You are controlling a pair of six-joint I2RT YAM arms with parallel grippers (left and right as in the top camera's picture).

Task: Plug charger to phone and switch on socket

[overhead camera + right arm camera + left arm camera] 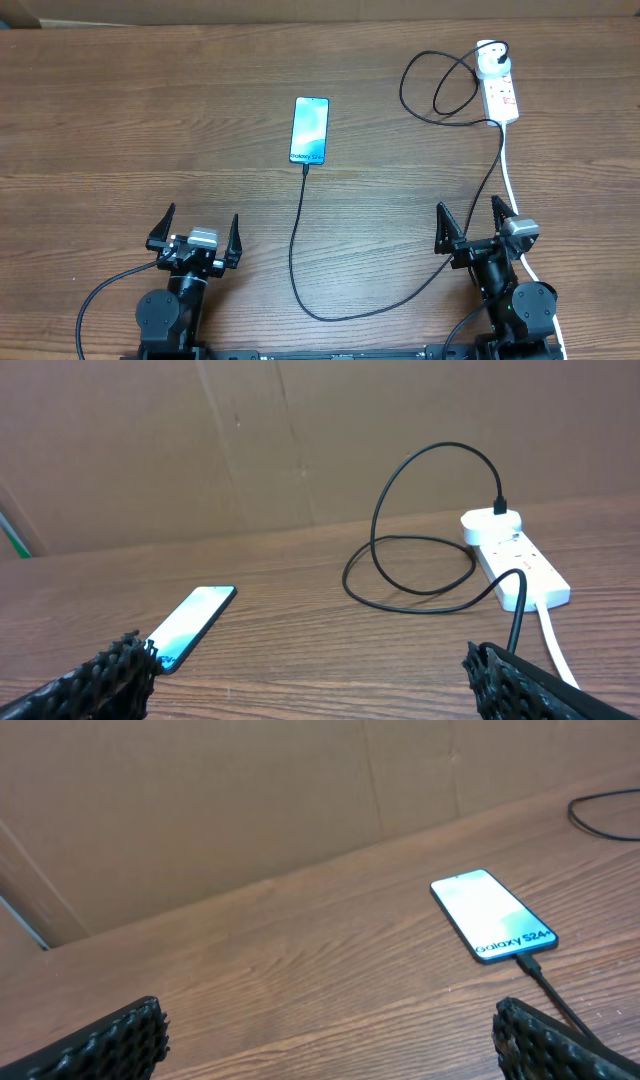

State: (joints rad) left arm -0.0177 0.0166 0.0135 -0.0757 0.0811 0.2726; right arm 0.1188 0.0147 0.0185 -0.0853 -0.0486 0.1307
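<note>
**Operator:** Pincer status?

**Technician:** Left gripper [203, 213] and right gripper [468, 203]: jaws spread wide, nothing between them. Both stand nearer the camera than the phone [310, 131], one to each side, well apart from it.

**Operator:** Surface and room?

**Technician:** Brown wood-grain table [120, 120]. A cardboard wall [200, 800] rises beyond the phone.

**Operator:** Task items?

**Technician:** The phone lies flat, screen lit. The charger [297, 240] meets the phone's near short edge. From there it loops right to the socket [501, 95], far right of the phone.
</note>
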